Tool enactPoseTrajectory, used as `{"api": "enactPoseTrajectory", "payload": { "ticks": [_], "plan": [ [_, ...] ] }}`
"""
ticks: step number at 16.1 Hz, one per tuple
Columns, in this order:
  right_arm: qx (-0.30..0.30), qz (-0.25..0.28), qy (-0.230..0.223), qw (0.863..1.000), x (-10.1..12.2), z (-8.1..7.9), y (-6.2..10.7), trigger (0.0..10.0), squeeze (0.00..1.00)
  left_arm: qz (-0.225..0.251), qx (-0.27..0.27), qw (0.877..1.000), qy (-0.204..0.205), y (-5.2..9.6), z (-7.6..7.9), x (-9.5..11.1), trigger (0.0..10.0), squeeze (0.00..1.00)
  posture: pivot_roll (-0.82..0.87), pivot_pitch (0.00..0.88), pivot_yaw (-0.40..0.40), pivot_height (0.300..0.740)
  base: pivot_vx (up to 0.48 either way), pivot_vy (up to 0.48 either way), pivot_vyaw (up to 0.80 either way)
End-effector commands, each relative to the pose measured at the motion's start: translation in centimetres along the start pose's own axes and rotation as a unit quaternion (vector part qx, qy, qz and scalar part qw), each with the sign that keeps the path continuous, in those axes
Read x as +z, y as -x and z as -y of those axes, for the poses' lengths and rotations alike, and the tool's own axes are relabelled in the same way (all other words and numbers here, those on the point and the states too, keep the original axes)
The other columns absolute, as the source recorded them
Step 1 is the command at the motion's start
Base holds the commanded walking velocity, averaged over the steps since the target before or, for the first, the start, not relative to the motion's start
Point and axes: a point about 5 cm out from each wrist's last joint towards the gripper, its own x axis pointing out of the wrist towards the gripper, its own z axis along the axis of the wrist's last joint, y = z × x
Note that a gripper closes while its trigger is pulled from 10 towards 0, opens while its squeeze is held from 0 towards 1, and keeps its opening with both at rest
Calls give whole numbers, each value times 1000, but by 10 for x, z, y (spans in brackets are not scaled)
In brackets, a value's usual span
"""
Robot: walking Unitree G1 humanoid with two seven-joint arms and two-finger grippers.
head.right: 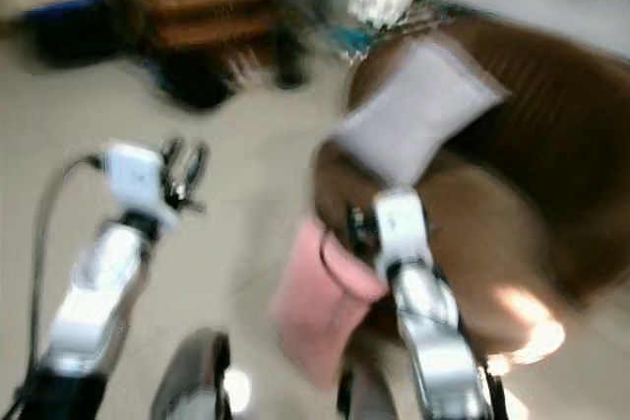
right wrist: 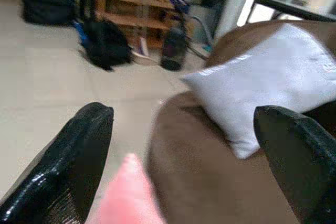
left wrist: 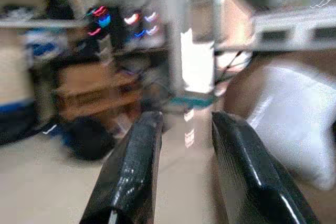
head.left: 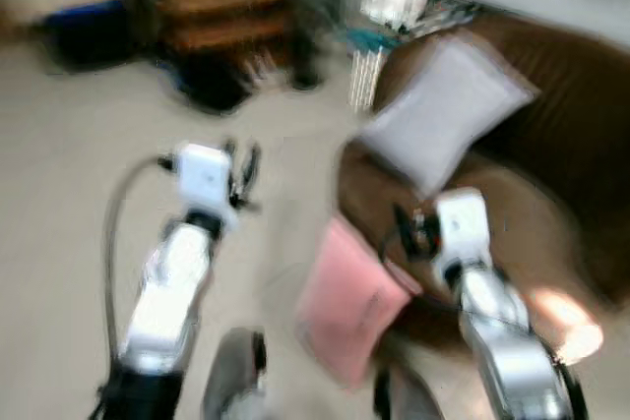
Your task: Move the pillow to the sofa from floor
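A pink pillow (head.left: 349,302) leaned on the floor against the front of the brown sofa (head.left: 551,194), just below and left of the right end effector (head.left: 418,228), whose fingers (right wrist: 73,161) stood wide apart and held nothing. A white pillow (head.left: 448,110) sat on the sofa seat ahead of that end effector. The left end effector (head.left: 243,169) hovered over bare tiled floor (head.left: 69,164), well apart from the pink pillow, fingers (left wrist: 128,171) narrowly open. Beyond it lay a black bag (right wrist: 107,43) beside a wooden shelf (right wrist: 136,9). The head views were blurred.
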Motion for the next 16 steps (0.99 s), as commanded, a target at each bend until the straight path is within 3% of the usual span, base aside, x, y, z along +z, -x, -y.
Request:
{"api": "enactPoseTrajectory", "payload": {
  "ticks": [1,5,16],
  "plan": [
    [4,1,-2,1000,1,-2,1,10000,0,8,-8,1000,-5,-4,1,5,10000,0,-66,2,7,601,0,0,0],
    [10,6,7,1000,2,-1,0,10000,0,8,5,1000,13,-1,-4,2,10000,0,-65,1,-3,601,0,0,0],
    [17,2,14,1000,0,-3,0,10000,0,10,11,1000,11,3,-5,2,10000,0,-67,16,-20,601,336,0,0]
  ]
}}
